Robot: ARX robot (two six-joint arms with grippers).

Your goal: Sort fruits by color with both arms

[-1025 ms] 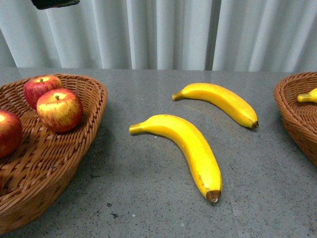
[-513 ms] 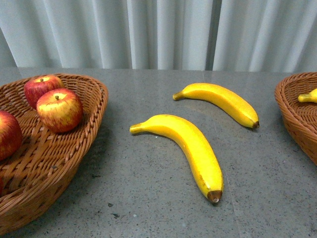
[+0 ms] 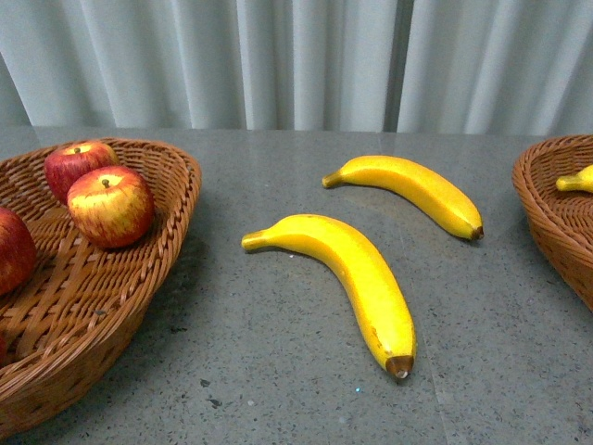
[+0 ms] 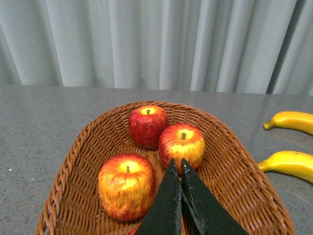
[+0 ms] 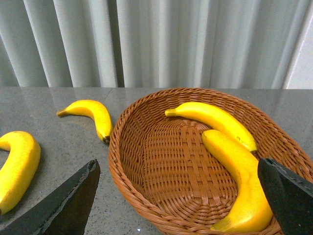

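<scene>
**Q:** What state are your pincers in?

**A:** My left pincer [image 4: 177, 164] is clenched, its two black fingers pressed tip to tip with nothing between them. It hangs over the near part of the apple basket [image 4: 78, 161]. My right pincer [image 5: 177, 164] is released. Its fingers [image 5: 73, 200] are spread wide, and the banana basket [image 5: 132, 161] shows between them.

**Q:** Where are the fruits, taking the apple basket as reference?

**A:** Four apples lie inside it. The far apple [image 4: 147, 126] touches the middle apple [image 4: 182, 144], and a nearer apple [image 4: 127, 186] sits just beside my closed fingertips. Outside it, on the grey table [image 3: 278, 389], lie two bananas. The nearer banana [image 3: 357, 278] is just beyond its rim. The farther banana [image 3: 412, 190] is a little beyond that, and the two are apart. The banana basket stands farthest from the apple basket, past both loose bananas. It holds two more: an inner banana [image 5: 215, 120] and an outer banana [image 5: 239, 181], lying side by side.
</scene>
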